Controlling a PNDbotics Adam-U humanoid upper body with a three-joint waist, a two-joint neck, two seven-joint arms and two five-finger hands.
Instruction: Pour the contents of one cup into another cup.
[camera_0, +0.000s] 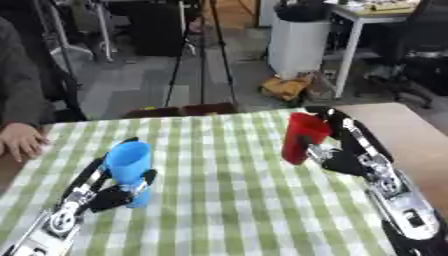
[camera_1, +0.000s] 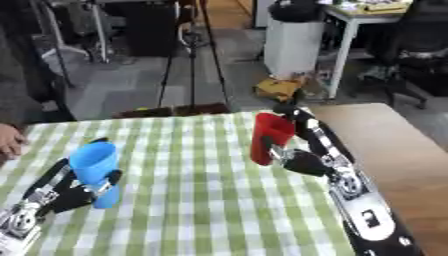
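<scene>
Blue cup (camera_0: 129, 167) is held upright above the left half of the green-and-white checked tablecloth (camera_0: 227, 200), mouth up; its contents cannot be made out from this angle. Left hand (camera_0: 109, 192) is wrapped round it: fingers run up the cup's left side, thumb curls across the lower front (the cup's base shows below the thumb). Left forearm is cut off at the lower left corner.

Red cup (camera_1: 269, 137) sits right of centre, roughly upright, slightly tilted; inside not visible. Right hand (camera_1: 302, 145) clamps it from the right, fingers reaching up behind the rim, thumb low on the front. Its base does not touch the cloth.

The two cups are well apart. Bare wooden table (camera_1: 394, 150) shows beyond the cloth's right edge.
</scene>
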